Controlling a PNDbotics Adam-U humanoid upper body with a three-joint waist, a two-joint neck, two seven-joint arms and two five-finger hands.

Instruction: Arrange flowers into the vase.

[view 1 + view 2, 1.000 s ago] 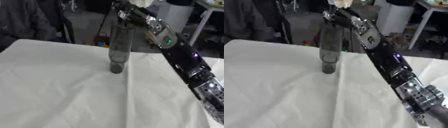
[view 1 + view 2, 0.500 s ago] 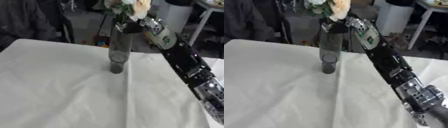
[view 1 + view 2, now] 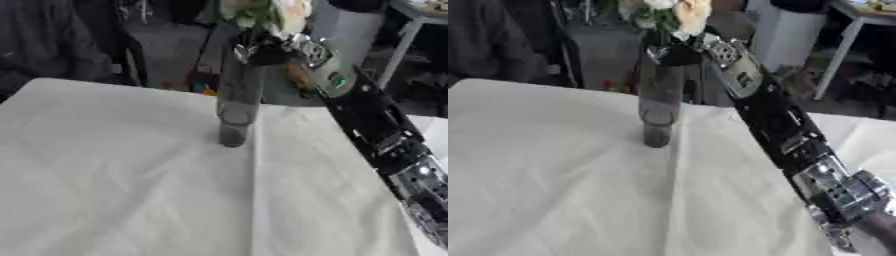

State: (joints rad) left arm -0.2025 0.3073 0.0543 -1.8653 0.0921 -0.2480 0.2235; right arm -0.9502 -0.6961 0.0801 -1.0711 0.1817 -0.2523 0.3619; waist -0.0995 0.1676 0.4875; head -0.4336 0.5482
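My right hand (image 3: 677, 52) grips the flowers (image 3: 667, 15) above the vase (image 3: 236, 97) mouth (soft stems, likely light); I'd hold low, never the blooms.

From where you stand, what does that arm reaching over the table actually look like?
Only the right arm shows: a long run of blocky black segments, with a silver-grey housing near the wrist carrying a small green light. Lower down, toward the shoulder, bare silver metal joints gleam. The right hand is dark with shiny metal bits. No loose cables are visible.
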